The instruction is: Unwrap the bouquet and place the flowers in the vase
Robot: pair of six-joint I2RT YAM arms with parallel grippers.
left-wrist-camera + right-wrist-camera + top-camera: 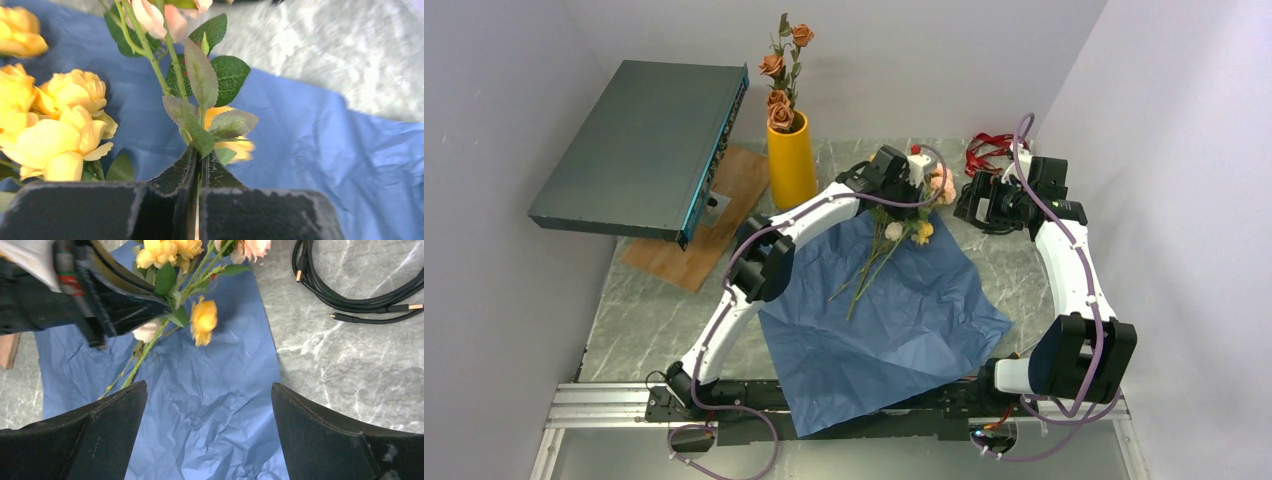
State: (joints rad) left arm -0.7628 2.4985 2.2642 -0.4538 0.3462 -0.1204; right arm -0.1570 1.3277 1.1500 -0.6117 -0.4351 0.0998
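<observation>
Over the blue paper (904, 320), the left claw (197, 156) was clamped on the flowers (894, 232) by their stems, right claw (208, 390) gaping nearby. Best bet looked like lifting gently, stems pointing down, before swinging toward the vase (791, 160) back-left.

Colour and pattern record
Paper (894, 330) blue, crinkled; flowers (202, 320) yellow, pink, cream, green-stemmed; vase (791, 160) orange-yellow, holding brown-orange roses (780, 115); tabletop (654, 320) grey, white-veined marble; cables (350, 295) black.
</observation>
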